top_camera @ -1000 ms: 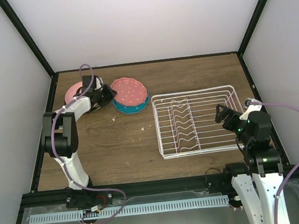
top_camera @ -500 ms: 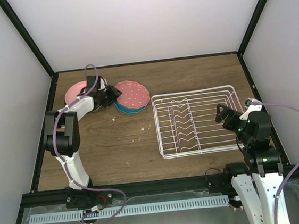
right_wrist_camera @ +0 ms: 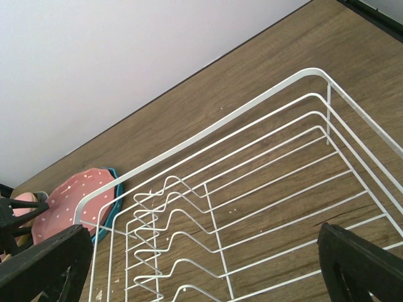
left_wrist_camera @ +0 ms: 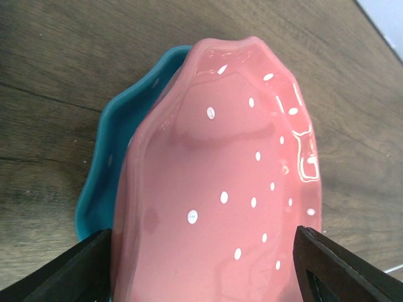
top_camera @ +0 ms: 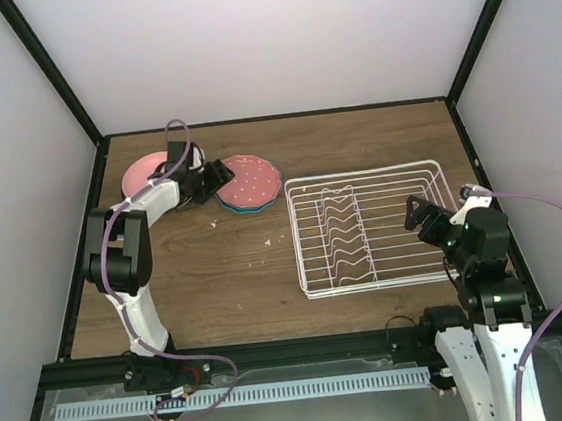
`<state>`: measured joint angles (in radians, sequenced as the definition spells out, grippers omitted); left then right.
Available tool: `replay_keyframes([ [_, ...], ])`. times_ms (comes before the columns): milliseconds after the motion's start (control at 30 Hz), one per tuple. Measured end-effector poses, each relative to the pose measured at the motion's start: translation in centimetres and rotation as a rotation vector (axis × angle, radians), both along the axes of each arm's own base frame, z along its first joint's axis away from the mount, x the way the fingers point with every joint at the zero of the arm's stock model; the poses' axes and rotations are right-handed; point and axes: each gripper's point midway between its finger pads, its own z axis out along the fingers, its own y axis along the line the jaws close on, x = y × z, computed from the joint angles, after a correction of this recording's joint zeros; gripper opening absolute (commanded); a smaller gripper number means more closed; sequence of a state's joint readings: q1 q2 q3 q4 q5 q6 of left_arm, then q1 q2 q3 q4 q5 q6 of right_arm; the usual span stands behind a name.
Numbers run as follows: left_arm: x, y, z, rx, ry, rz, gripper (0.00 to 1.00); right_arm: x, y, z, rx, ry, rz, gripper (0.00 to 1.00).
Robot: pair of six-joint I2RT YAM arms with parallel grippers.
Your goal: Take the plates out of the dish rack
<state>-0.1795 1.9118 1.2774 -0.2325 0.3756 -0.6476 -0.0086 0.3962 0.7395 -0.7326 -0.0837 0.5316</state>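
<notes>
A pink plate with white dots [top_camera: 251, 178] [left_wrist_camera: 220, 189] lies on top of a teal plate [top_camera: 232, 204] [left_wrist_camera: 119, 126] at the back of the table, left of the dish rack. My left gripper [top_camera: 213, 179] [left_wrist_camera: 204, 277] is open, its dark fingers [left_wrist_camera: 75, 274] standing either side of the pink plate's near edge. Another pink plate [top_camera: 140, 171] lies further left. The white wire dish rack [top_camera: 358, 173] [right_wrist_camera: 264, 100] holds no plates. My right gripper [top_camera: 425, 217] [right_wrist_camera: 201, 270] hangs open over the rack's right end with nothing between its fingers.
The wooden table [top_camera: 217, 267] is bordered by a black frame and white walls on three sides. The two-plate stack sits close to the rack's back-left corner. Small crumbs [top_camera: 268, 242] dot the wood left of the rack.
The dotted pink plate has gone from tilted up in my left gripper to lying flat on the teal plate. The left jaws have opened. The right arm has not moved.
</notes>
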Motion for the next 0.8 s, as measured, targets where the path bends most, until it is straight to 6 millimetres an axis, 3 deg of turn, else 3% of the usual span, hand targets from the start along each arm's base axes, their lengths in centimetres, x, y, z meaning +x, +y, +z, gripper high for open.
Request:
replay_keyframes([
  [400,-0.5,-0.5,0.1,0.254,-0.027,-0.066,0.91,0.0,0.0,-0.1,-0.017,0.002,0.008,1.00],
  [800,-0.9,1.1,-0.6,0.423,-0.028,-0.072,0.94,0.0,0.0,0.0,-0.017,-0.001,0.008,1.00],
])
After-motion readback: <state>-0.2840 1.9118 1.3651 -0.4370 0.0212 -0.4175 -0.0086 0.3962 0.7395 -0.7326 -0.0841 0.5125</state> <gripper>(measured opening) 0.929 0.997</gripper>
